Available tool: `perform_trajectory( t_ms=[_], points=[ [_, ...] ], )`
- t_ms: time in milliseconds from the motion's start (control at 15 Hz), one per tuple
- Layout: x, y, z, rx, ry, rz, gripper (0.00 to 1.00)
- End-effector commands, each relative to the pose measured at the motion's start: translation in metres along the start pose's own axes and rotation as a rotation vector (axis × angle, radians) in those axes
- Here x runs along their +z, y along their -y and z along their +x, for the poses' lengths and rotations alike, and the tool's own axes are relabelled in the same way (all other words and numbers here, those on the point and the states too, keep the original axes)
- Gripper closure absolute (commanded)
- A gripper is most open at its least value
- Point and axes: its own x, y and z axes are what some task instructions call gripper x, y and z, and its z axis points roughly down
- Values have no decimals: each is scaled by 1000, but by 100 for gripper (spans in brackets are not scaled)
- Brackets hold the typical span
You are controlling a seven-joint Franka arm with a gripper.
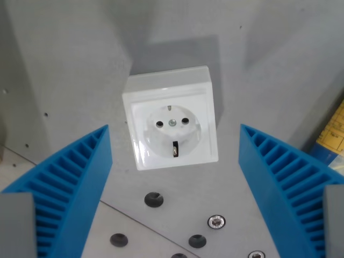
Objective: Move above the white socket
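Observation:
A white square socket point(171, 118) with a round recess, two pin holes and a centre screw lies on the grey metal plate point(70, 64), in the upper middle of the wrist view. My gripper point(174, 129) is open and empty. Its two blue ribbed fingers point(75, 177) stand wide apart at the wrist view's left and right, and the socket shows between and just beyond the fingertips. The camera looks nearly straight down on the socket.
Several dark holes point(153, 200) and two screws point(216, 221) are in the plate below the socket. A seam runs diagonally across the plate at lower left. A yellow and blue object point(334, 134) sits at the wrist view's right edge.

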Motion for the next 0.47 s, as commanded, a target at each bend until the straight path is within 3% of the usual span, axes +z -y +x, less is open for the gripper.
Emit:
perform_trajectory(
  t_ms=[67, 467],
  points=[
    [7, 0, -11, -100, -145, -22, 0],
    [10, 1, -16, -84, -154, -30, 0]
  ],
)
